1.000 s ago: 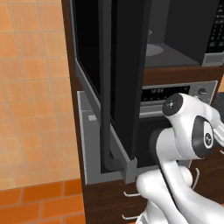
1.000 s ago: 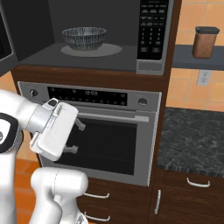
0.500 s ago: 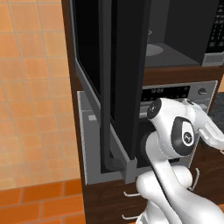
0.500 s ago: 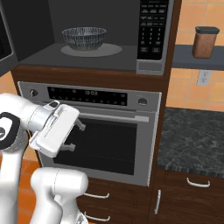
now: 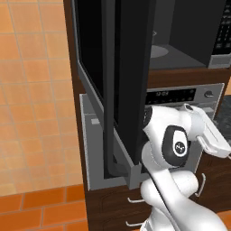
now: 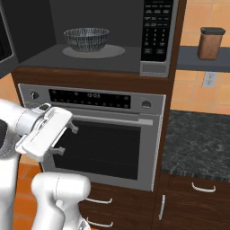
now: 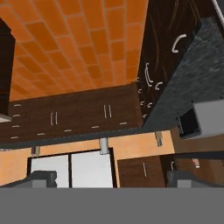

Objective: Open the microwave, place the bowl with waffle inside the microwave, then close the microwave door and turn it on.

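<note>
Resting on the turntable inside the microwave (image 6: 155, 67) sits the bowl (image 6: 86, 39), door swung open; pincer (image 6: 65, 139) spread wide, empty.

microwave door (image 5: 122, 85) swung wide, cavity mouth clear, bowl (image 6: 86, 39) inside

The arm (image 5: 169, 198) is glossy white with rounded segments; one joint has a black round cap (image 5: 176, 146) with small white marking.
</note>
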